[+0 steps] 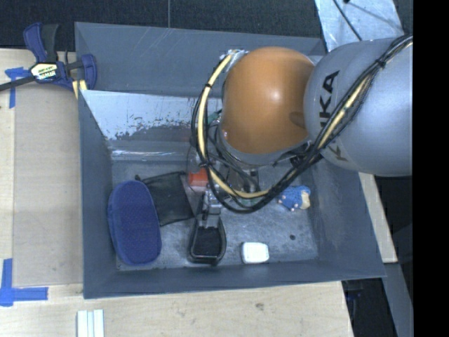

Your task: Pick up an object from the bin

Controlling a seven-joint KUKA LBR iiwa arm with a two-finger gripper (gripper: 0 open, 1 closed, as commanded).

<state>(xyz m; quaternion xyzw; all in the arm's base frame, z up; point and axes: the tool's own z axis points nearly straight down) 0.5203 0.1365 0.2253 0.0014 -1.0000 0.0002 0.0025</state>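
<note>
Directly below orange wrist cover (270, 100), gripper (210, 215) hangs low in grey metal bin (95, 258), over black rounded object (207, 244) lying by near wall, centre. Whether gripper is spread or pressed together cannot be told. Dark flat pouch (168, 196) and small red piece (197, 180) lie just left of gripper. Blue oval pad (133, 223) sits at left, white block (255, 252) just right of black object, blue-and-yellow toy (295, 199) at right.

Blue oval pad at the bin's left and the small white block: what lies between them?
A glossy black rounded object lies between the blue oval pad and the white block, as the camera view shows.
</note>
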